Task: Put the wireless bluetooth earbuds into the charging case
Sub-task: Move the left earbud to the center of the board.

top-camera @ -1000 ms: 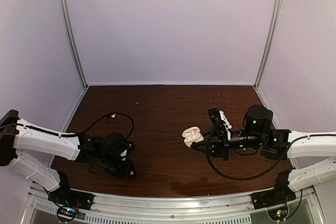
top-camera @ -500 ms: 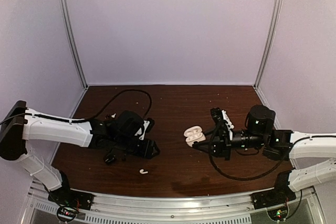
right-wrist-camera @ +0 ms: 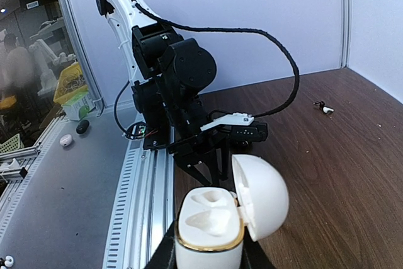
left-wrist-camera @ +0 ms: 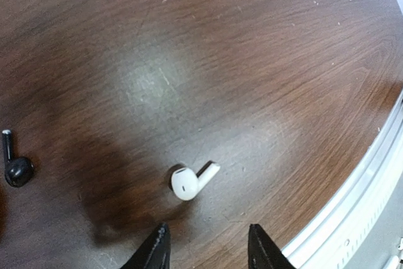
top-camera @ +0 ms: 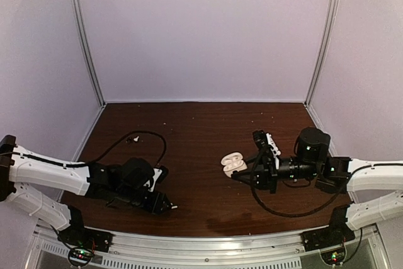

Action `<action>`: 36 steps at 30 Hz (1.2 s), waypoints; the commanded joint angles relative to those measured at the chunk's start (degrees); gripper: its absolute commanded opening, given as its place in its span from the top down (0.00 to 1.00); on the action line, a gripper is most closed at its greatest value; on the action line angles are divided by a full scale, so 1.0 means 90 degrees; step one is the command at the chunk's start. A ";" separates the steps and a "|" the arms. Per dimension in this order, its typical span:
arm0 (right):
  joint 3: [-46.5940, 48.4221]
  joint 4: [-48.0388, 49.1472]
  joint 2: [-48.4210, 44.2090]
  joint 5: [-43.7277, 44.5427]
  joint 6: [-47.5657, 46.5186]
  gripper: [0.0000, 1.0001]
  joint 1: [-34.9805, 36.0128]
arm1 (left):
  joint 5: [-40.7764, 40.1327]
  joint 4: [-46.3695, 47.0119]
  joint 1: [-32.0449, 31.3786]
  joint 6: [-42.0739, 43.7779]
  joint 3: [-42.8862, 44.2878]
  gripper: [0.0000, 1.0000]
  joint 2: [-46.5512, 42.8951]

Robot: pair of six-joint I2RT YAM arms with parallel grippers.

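Left fingers (left-wrist-camera: 158, 251) apart, nothing between them, low over the desk (left-wrist-camera: 264, 55). I see the white earbud (left-wrist-camera: 189, 182) lying on the wood just ahead of the tips, its stem towards the metal edge rail (left-wrist-camera: 359, 206). The black earbud (left-wrist-camera: 17, 169) lies well off to one side. Right fingers (right-wrist-camera: 165, 253) are clamped on the white charging case (right-wrist-camera: 211, 228), lid (right-wrist-camera: 261, 196) hinged open, well apart from both earbuds.

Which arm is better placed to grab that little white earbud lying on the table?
Left. The left claw sits open just short of the white earbud, with nothing in it. The right claw is farther off, shut on the open charging case.
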 commanded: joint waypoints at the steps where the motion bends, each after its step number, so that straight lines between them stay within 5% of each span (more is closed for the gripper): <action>1: -0.0002 0.0184 0.0066 0.0080 0.0022 0.96 0.0033 | 0.0018 0.0324 -0.0119 -0.0455 -0.0168 0.59 0.0050; 18: -0.0023 0.0058 -0.0055 0.0193 -0.0008 0.96 0.0030 | 0.0120 0.1139 0.0061 -0.0241 0.0185 0.61 0.1069; 30: 0.0023 -0.0043 -0.0072 0.0204 -0.0049 0.96 0.0033 | 0.0801 0.1662 0.0294 0.1020 0.0849 0.63 0.1635; 36: 0.0048 -0.0054 -0.0054 0.0194 -0.0047 0.96 0.0034 | 0.0287 0.0842 0.0292 0.1267 0.1014 0.60 0.1243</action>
